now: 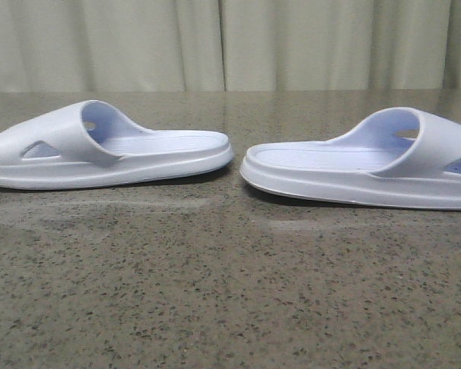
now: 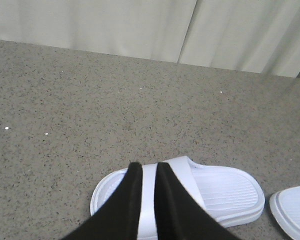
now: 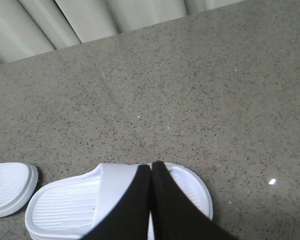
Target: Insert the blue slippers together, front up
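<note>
Two blue slippers lie flat on the table, heels facing each other with a small gap between them: the left slipper and the right slipper. Neither gripper shows in the front view. In the left wrist view my left gripper hovers over the strap of the left slipper, its black fingers a narrow slit apart with nothing between them. In the right wrist view my right gripper is over the right slipper, fingertips pressed together and empty.
The speckled stone table stretches in front of and behind the slippers. A pale curtain hangs along its far edge. Each wrist view catches the heel of the other slipper at its side.
</note>
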`<control>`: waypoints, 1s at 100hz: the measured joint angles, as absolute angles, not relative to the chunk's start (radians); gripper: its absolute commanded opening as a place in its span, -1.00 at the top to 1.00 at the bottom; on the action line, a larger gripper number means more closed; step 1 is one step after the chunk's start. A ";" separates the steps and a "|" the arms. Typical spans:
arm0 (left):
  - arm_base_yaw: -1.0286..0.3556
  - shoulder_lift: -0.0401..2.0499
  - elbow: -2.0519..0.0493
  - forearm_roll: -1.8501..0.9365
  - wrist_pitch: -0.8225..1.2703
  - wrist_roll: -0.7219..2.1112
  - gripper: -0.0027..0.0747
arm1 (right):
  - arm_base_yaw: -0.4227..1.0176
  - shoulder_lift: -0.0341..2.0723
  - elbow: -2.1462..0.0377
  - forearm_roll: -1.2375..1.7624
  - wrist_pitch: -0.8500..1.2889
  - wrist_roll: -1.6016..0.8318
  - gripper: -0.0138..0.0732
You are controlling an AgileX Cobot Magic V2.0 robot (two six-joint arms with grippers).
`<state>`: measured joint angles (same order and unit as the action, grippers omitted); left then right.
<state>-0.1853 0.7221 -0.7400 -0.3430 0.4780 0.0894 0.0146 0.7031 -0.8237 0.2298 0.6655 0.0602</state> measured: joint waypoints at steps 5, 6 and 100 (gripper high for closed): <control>-0.185 0.722 -0.740 -0.341 0.488 0.089 0.89 | 0.015 0.707 -0.824 0.238 0.666 0.060 0.53; -0.185 0.722 -0.740 -0.341 0.491 0.089 0.89 | 0.015 0.707 -0.824 0.238 0.666 0.060 0.51; -0.185 0.747 -0.742 -0.398 0.593 -0.018 0.19 | 0.015 0.711 -0.824 0.293 0.609 0.060 -0.28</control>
<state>-0.1853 0.7467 -0.7416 -0.3983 0.5928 -0.0182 0.0146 0.7105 -0.8237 0.2930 0.6094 0.0602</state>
